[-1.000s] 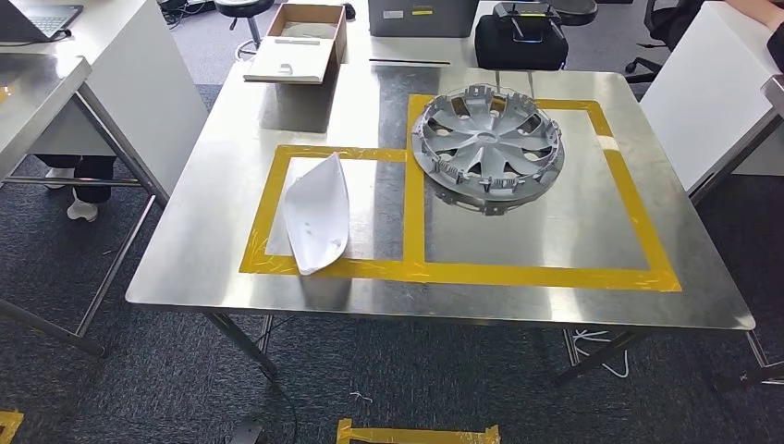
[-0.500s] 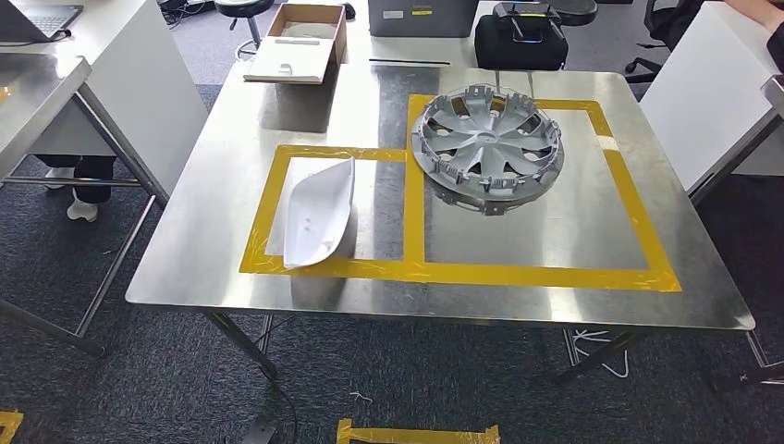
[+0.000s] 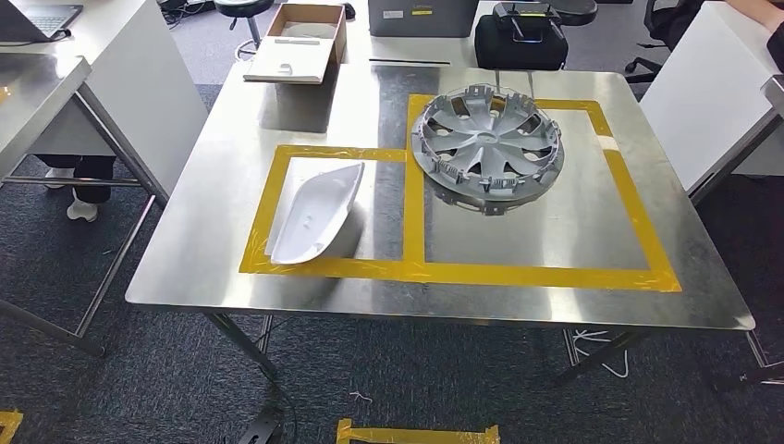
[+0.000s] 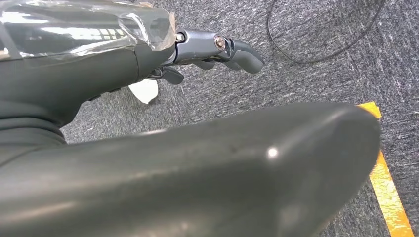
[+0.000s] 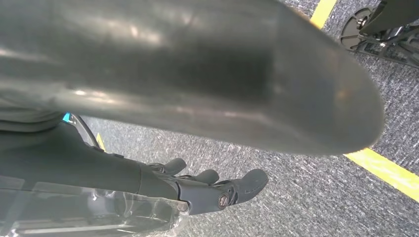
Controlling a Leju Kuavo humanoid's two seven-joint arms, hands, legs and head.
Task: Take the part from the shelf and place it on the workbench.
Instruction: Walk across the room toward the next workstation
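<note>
workbench with white curved part

Worktop: brushed steel, sheened, smooth. Yellow tape: glossy, slightly wrinkled. White part: matt moulded plastic. Wheel cover: silver satin plastic. Box at 11 o'clock: cardboard. Floor: rough grey carpet.
</note>
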